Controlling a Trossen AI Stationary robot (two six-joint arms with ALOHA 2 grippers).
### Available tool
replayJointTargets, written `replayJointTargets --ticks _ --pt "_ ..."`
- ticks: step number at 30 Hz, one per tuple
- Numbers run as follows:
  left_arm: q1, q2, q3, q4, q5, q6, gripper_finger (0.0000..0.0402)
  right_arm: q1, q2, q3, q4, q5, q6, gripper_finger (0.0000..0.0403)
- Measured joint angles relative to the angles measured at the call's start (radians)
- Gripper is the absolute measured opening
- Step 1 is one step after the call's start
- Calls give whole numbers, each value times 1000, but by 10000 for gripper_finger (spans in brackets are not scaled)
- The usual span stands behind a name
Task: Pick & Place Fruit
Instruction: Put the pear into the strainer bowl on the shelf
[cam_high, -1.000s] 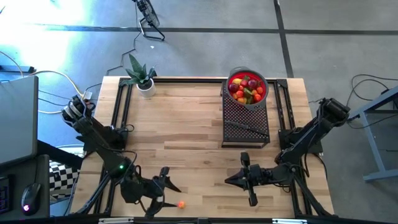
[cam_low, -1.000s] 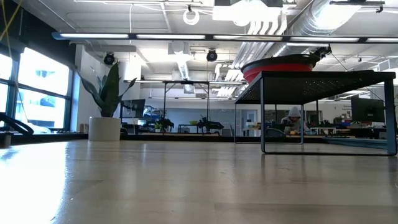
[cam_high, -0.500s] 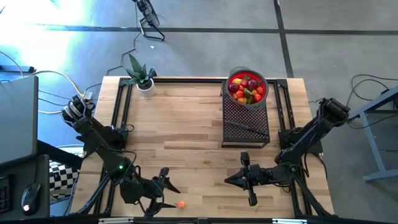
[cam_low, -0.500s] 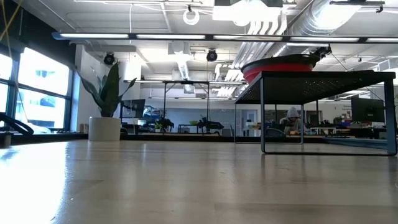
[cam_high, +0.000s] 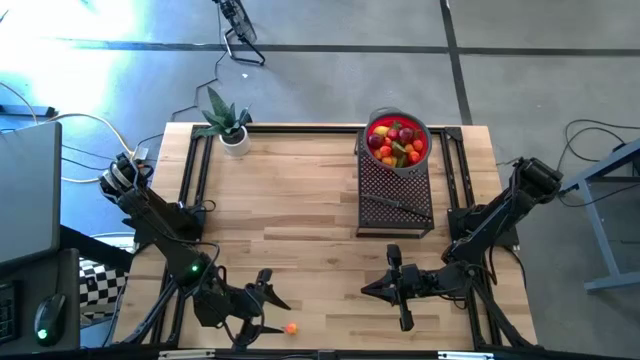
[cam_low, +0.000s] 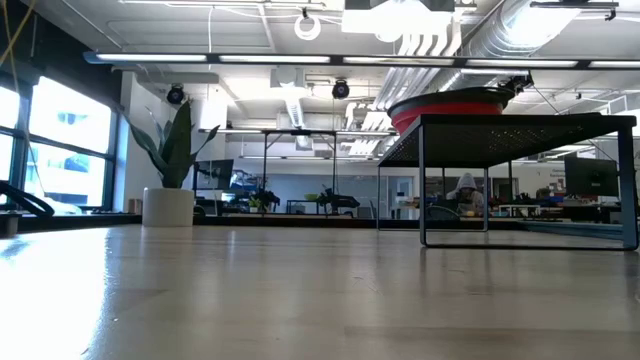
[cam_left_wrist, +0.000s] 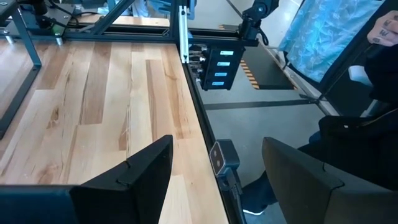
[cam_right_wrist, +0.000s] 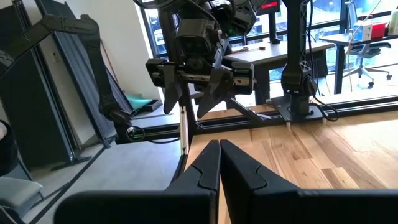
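Bowl's fruit (cam_high: 397, 141) hidden at table level

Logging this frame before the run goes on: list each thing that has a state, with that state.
left gripper: open, empty, beside the loose fruit
right gripper: shut, empty
loose orange fruit: on the table, ungripped
red bowl: upright on the black rack, full of fruit
potted plant: upright
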Motion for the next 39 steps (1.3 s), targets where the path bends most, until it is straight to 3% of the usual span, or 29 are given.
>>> replayJointTargets --ticks 22,33,39 --pt "0 0 0 7 11 -29 244 0 0 0 0 -1 -26 4" --pt "0 0 -1 111 10 4 244 0 0 0 0 -1 -26 4" --pt "-10 9 0 151 90 -55 244 0 -1 0 0 -6 -21 4"
